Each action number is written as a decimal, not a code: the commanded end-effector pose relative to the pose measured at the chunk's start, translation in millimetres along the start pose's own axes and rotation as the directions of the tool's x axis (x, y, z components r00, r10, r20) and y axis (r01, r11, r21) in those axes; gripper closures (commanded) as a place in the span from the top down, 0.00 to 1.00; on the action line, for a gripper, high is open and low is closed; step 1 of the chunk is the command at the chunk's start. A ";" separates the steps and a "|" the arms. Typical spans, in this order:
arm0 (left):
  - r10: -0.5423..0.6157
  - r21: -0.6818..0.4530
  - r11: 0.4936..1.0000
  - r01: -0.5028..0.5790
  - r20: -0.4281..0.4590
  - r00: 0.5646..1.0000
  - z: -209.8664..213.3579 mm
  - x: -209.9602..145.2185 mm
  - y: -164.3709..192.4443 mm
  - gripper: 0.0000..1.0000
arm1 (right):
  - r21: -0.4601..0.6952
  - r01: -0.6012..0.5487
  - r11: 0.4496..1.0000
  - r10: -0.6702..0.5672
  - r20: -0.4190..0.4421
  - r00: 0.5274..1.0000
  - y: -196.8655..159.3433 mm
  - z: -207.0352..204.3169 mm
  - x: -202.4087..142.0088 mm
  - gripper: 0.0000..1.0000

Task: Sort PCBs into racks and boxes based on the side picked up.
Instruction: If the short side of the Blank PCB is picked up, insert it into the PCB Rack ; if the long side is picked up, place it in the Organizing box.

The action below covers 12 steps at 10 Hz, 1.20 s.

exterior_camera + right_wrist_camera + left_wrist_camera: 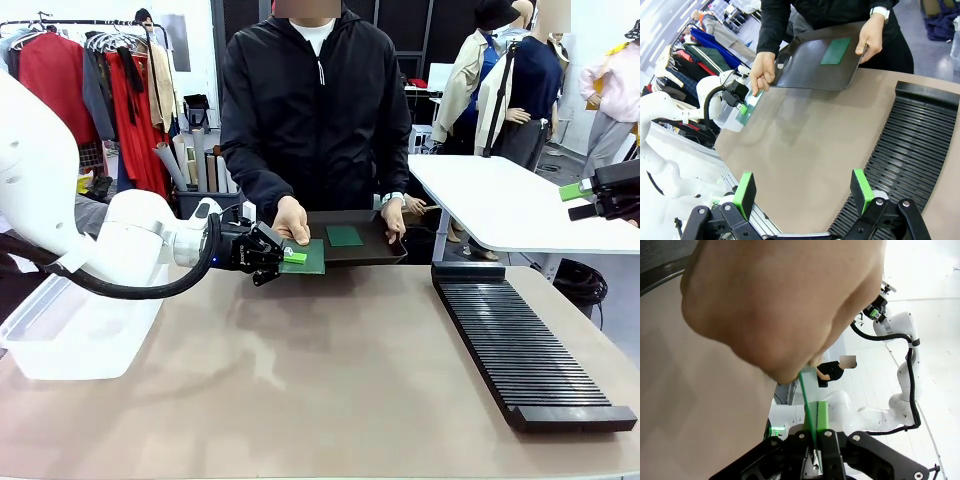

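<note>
clear box (40,322) sits near left, ready for sorting. left gripper (285,258), jaws clamped on a pcb (310,256) by its edge, meets the person's hand (292,220), which seems to offer the tray (372,252); second pcb (344,236) lies there. rack (520,350) right; right gripper (802,186) jaws apart, empty.

Surface (300,390): matte tan-brown top with faint mottling and rounded corners.

Slotted rack (520,345): long and black, lying flat on the right part of the surface. Its long axis runs from the near edge toward the far edge. There is a raised block at its far end and a low lip at its near end.

Clear plastic tub (70,335): well left of the rack, at the surface's left edge. Whether it sits wholly on the surface cannot be told.

Dark tray (375,250): beyond and left of the rack's far end, at the far edge. Contact with the surface cannot be told.
</note>
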<state>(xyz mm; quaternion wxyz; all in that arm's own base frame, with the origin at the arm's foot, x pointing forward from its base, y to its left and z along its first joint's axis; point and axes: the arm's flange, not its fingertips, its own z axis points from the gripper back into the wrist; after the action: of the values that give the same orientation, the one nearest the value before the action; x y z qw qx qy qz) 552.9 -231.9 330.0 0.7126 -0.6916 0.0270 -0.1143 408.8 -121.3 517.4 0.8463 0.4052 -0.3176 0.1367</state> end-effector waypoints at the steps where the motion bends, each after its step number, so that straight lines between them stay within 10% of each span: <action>1: 0.001 -0.011 1.000 -0.001 0.009 1.000 -0.3 0.6 -1.5 0.00 | 0.013 0.008 1.000 -0.008 0.012 1.000 2.0 -0.1 2.3 1.00; 12: 0.001 -0.011 1.000 -0.001 0.009 1.000 -0.3 0.6 -1.5 0.00 | 0.013 0.008 1.000 -0.008 0.012 1.000 2.0 -0.1 2.3 1.00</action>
<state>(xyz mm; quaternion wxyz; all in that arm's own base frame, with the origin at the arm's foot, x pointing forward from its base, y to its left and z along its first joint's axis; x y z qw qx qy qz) 552.8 -232.0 330.0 0.7126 -0.6917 0.0271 -0.1144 408.8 -121.3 517.4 0.8463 0.4052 -0.3176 0.1367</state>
